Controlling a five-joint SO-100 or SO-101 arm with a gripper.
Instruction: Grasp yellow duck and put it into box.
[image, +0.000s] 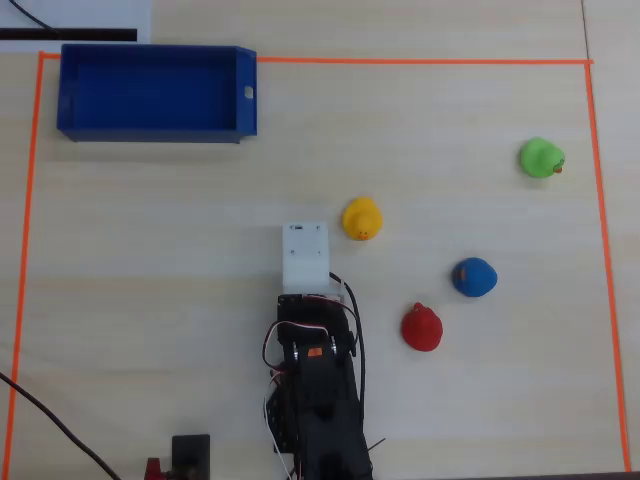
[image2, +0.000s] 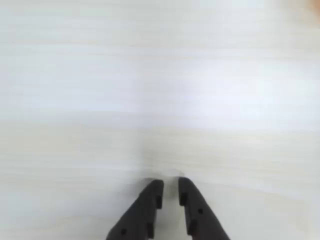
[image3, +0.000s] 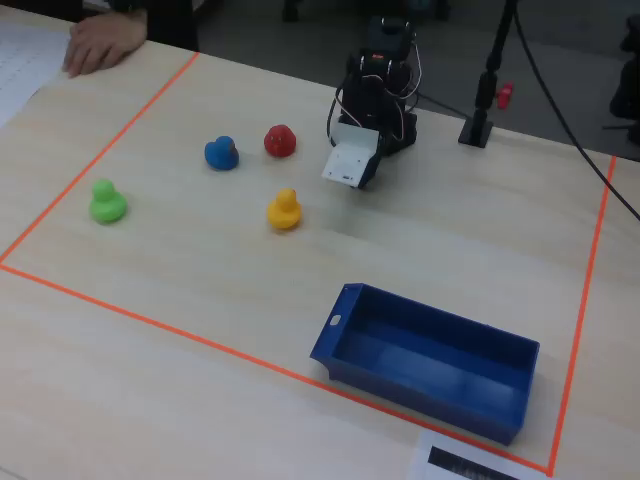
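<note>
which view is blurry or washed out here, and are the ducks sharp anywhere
The wrist view is soft and overexposed: pale streaky table, only the dark gripper reads, jaws nearly shut. The overhead view is evenly lit and sharp; the yellow duck and box are crisp. The fixed view is clear too, with faint shadows.

No readable text, brand, number or sign in any view. Box (image3: 430, 362): small white mark on end wall (blank, no characters discernible). White sheet with black bar (image3: 465, 465) at table edge beside box: print too blurred to read. Paper (image3: 25, 55) at far corner: faint rows, illegible.
</note>
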